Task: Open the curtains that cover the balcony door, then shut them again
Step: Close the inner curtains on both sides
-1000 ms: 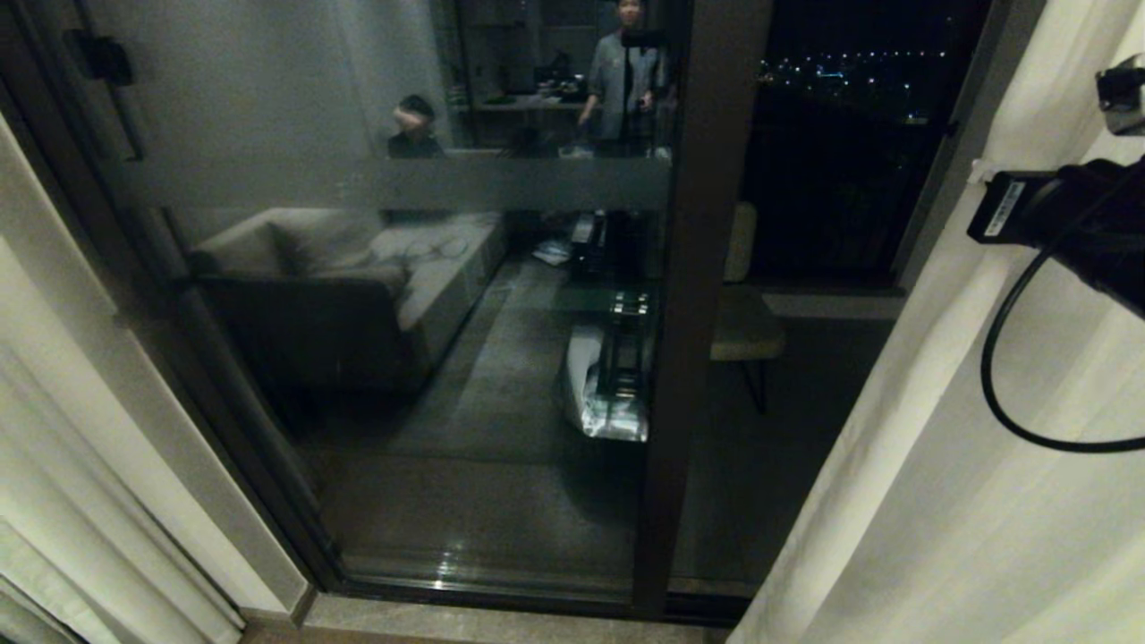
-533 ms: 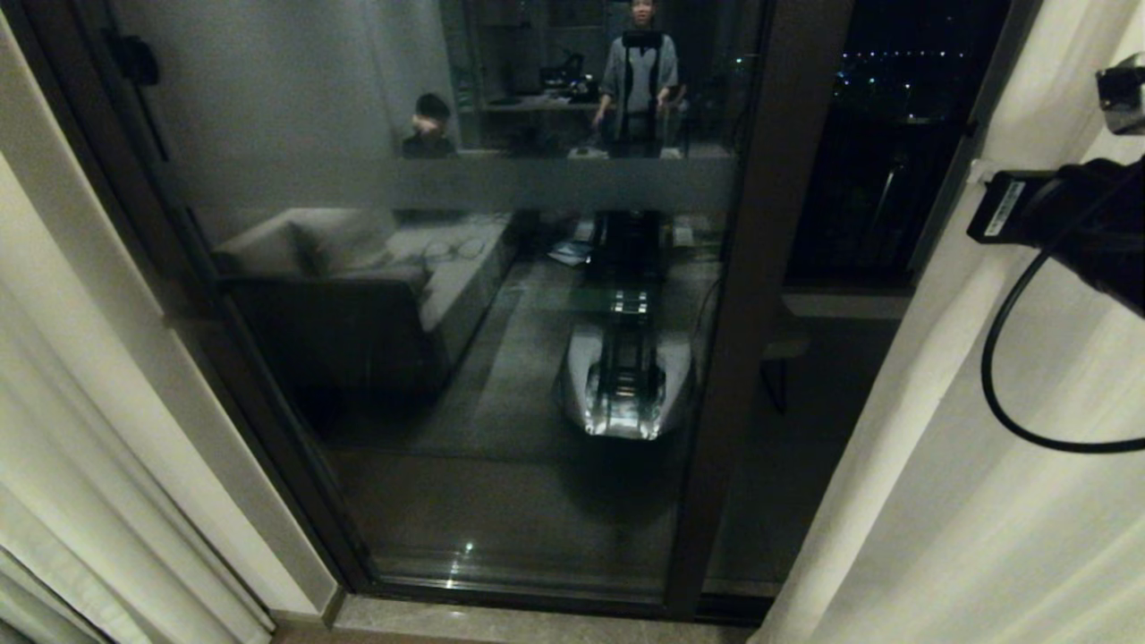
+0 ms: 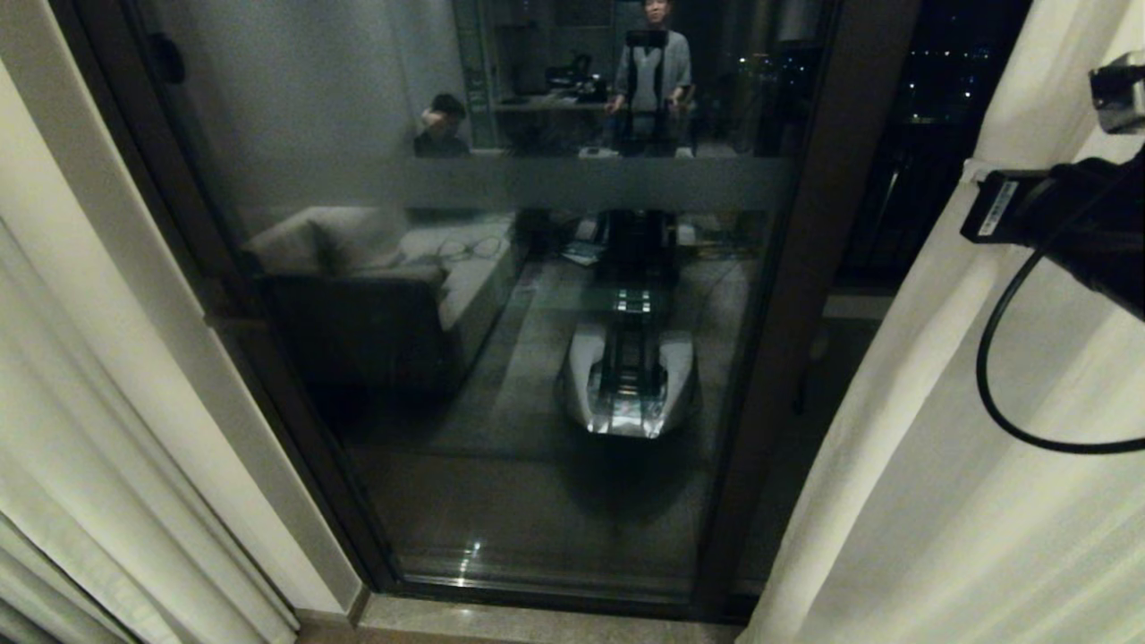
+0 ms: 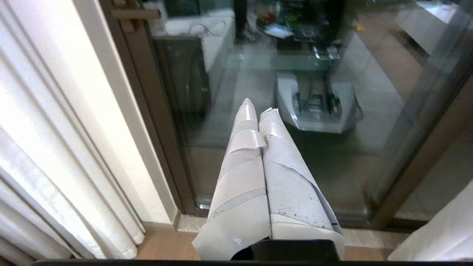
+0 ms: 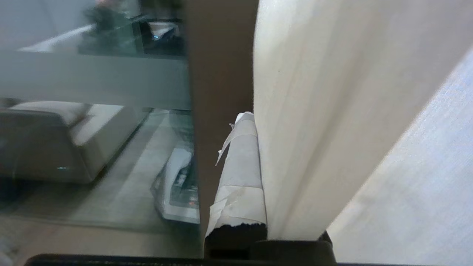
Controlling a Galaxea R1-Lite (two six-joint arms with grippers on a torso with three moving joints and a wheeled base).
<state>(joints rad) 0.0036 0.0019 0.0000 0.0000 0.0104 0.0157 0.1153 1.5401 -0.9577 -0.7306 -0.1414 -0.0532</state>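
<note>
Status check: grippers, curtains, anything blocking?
Right gripper shut on right curtain edge. Left gripper shut, empty, facing balcony door. Left curtain drawn aside. Nothing blocking.

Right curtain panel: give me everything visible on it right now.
The right curtain panel is cream woven fabric with soft vertical pleats, hanging past the bottom of the head view. It is drawn aside, leaving the balcony door glass uncovered. The right gripper is shut on its leading edge, one taped finger hidden behind the fabric.

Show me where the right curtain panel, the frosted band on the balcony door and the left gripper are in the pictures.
right curtain panel (image 3: 939, 501): head view, on its lower pleated fabric.
frosted band (image 3: 572, 183): head view, middle of the band across the glass.
left gripper (image 4: 258, 111): left wrist view, between the taped fingertips.
</note>
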